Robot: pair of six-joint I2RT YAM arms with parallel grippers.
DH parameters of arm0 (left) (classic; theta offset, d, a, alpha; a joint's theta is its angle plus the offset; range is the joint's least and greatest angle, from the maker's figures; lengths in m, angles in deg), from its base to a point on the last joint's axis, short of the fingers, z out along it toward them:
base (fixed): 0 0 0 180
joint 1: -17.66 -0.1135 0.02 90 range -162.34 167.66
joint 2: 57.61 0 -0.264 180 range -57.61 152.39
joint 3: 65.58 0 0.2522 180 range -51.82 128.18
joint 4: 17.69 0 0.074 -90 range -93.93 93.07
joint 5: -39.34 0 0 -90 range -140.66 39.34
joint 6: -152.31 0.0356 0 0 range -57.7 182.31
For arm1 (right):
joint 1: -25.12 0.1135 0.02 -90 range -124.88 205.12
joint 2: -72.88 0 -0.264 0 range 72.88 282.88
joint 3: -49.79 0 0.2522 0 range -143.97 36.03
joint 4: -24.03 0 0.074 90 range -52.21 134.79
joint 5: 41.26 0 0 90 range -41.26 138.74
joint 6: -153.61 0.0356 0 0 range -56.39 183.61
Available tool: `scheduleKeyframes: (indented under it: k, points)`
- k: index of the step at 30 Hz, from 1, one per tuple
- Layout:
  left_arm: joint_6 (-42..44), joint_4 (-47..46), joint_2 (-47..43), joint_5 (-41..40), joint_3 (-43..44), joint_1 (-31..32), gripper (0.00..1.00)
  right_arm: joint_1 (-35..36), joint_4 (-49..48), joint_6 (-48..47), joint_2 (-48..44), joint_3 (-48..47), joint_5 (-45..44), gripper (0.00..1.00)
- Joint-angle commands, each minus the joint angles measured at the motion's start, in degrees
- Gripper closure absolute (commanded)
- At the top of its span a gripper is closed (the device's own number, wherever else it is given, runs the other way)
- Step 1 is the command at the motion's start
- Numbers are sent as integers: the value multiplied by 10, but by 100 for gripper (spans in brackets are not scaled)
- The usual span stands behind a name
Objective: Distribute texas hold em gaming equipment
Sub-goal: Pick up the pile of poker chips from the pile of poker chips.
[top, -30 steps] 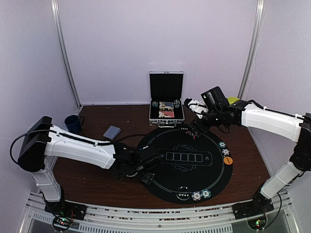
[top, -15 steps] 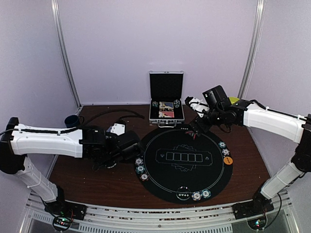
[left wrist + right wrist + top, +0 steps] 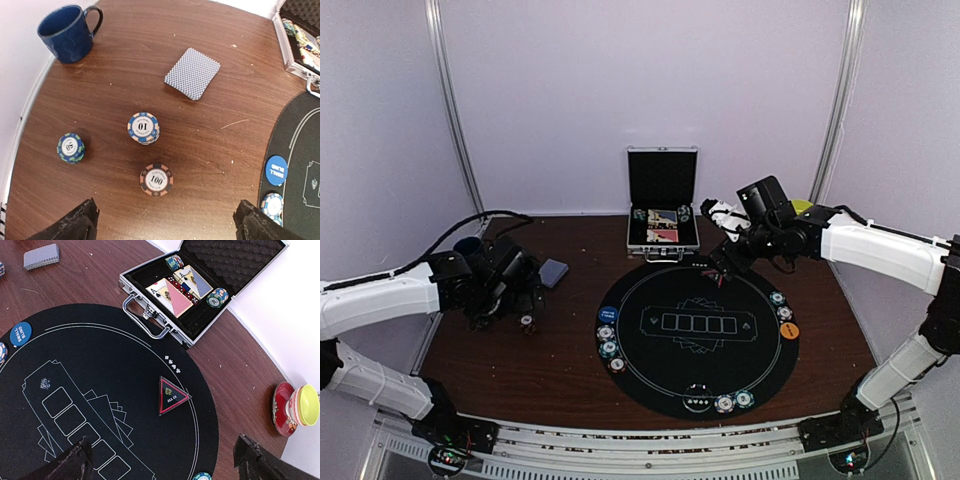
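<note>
The mug (image 3: 66, 34) stands at the table's (image 3: 115, 90) far-left corner. The left end effector (image 3: 165, 229) has drawn back from the mat's left edge, where it was a second ago. It now hangs over bare wood near the mug, fingers wide apart and empty. Below it lie a green chip stack (image 3: 70, 147), a blue chip stack (image 3: 143, 127) and an orange chip (image 3: 156, 179), each apart from the others. The deck (image 3: 192, 73) lies face down beyond them, nearer the case.

With the arm gone, the mat's (image 3: 695, 335) left edge shows the blue button (image 3: 604, 313) and three chips (image 3: 609, 348) in a row nearer the arms' bases. The case (image 3: 662, 215) stands open behind the mat, with cards and chips inside.

The right end effector (image 3: 725, 262) has not moved. It hovers over the mat's far rim, open and empty, above the triangular marker (image 3: 171, 396). On the mat's right edge sit two chips (image 3: 781, 305) and an orange button (image 3: 790, 330), with further chips (image 3: 733, 402) on its near edge.
</note>
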Motion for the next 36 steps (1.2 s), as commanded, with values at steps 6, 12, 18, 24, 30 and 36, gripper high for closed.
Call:
scheduleKeyframes:
  k: [6, 12, 18, 24, 30, 36]
  points:
    - [87, -122, 101, 108, -23, -93, 3, 5, -10, -8, -18, 7, 0, 0]
    - [98, -146, 152, 129, -21, -106, 9, 5, -10, -10, -16, 8, 0, 0]
    - [106, -167, 166, 152, -34, -121, 19, 6, -11, -10, -21, 9, 1, 0]
    - [107, -174, 177, 156, -47, -133, 19, 8, -11, -11, -19, 9, 0, 0]
    - [110, -180, 192, 156, -53, -138, 25, 8, -11, -11, -19, 8, -3, 0]
    - [111, -189, 200, 157, -60, -145, 32, 8, -12, -11, -17, 10, -3, 0]
